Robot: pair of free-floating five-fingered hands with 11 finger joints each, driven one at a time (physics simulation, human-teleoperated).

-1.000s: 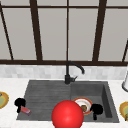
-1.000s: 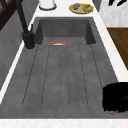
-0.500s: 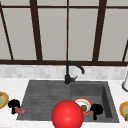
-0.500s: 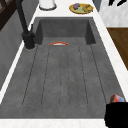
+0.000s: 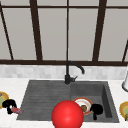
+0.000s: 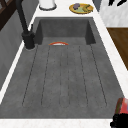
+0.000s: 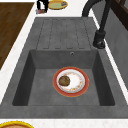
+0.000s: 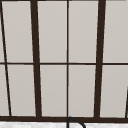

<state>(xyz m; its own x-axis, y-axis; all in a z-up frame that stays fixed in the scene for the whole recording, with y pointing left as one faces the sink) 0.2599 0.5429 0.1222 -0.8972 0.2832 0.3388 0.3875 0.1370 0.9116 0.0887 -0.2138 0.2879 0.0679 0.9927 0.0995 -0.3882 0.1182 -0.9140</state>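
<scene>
Window with dark mullions backs a white tabletop; sink is the landmark. Basin sits at sink's right end, drainboard at its left, black faucet at the back edge between them. Red ball at sink's front edge, likely nearest the camera. Red-rimmed plate lies flat on the basin floor, brown food lump on it. Right hand hangs over the basin just right of the plate, can't tell its finger state. Left hand off sink's left front corner, fingers curled round a small red object, pinched at one end so it juts toward the sink.
</scene>
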